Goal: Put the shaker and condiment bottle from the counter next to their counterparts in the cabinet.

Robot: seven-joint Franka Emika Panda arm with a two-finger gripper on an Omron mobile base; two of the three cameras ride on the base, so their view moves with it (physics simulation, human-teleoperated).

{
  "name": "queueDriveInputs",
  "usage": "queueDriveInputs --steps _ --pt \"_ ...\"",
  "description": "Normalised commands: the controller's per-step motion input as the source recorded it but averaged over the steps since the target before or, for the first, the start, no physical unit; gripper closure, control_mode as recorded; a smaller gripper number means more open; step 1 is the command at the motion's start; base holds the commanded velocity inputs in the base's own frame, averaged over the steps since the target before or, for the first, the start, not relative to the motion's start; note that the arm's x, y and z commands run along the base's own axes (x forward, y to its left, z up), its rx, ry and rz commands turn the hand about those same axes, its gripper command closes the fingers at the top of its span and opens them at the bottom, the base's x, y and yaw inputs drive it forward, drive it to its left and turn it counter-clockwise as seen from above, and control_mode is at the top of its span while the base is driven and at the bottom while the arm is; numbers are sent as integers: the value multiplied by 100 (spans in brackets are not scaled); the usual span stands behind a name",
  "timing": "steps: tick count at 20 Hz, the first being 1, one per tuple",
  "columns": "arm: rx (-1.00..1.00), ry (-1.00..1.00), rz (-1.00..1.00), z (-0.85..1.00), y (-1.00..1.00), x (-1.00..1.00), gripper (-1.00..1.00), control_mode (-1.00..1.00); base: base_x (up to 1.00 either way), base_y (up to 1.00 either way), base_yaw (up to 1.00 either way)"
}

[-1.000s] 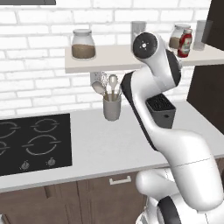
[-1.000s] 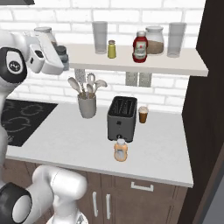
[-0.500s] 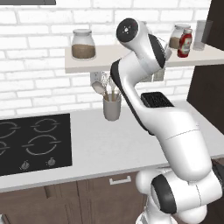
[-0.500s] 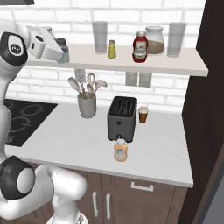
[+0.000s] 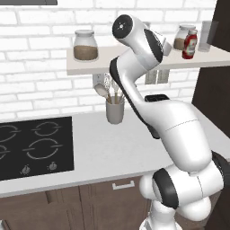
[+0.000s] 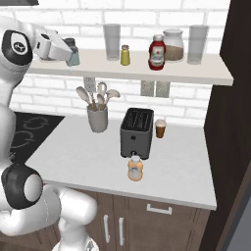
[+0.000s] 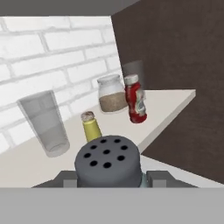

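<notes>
My gripper (image 6: 67, 51) is shut on the pale blue-grey shaker (image 6: 73, 57) and holds it upright in the air in front of the cream shelf (image 6: 147, 71). In the hand view the shaker's dark holed cap (image 7: 107, 162) sits between my fingers (image 7: 66, 177). The yellow-green shaker (image 7: 91, 127) stands just beyond it, also seen as a small shaker (image 6: 125, 55) mid-shelf. The red bottle (image 6: 157, 52) with a white label stands further right. The orange-tan condiment bottle (image 6: 135, 169) rests on the counter in front of the toaster.
On the shelf stand two glasses (image 6: 112, 40) (image 6: 197, 44) and a jar (image 6: 173, 45); another jar (image 5: 85, 46) sits at its left. The counter carries a black toaster (image 6: 136, 132), a utensil holder (image 6: 98, 117) and a small brown cup (image 6: 160, 128). A stove (image 5: 31, 146) lies at the left.
The arm has swung and lifted the hand with the shaker a little up and to the right, toward the shelf. Nothing else has moved.
</notes>
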Motion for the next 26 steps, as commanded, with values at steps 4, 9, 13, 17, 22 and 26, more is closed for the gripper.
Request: queueDriveInputs --steps 4,9,13,17,22,26 --pt "0 0 0 3 -29 24 100 -100 0 0 0" --pt "-5 2 0 -8 -6 29 100 -100 0 0 0" --pt "-4 0 0 -16 -9 32 100 -100 0 0 0" --pt "-1 0 0 -5 -25 20 100 -100 0 0 0" --pt "-8 -1 4 -35 -11 1 100 -100 0 0 0" --pt "-5 -4 8 -37 -4 -1 100 -100 0 0 0"
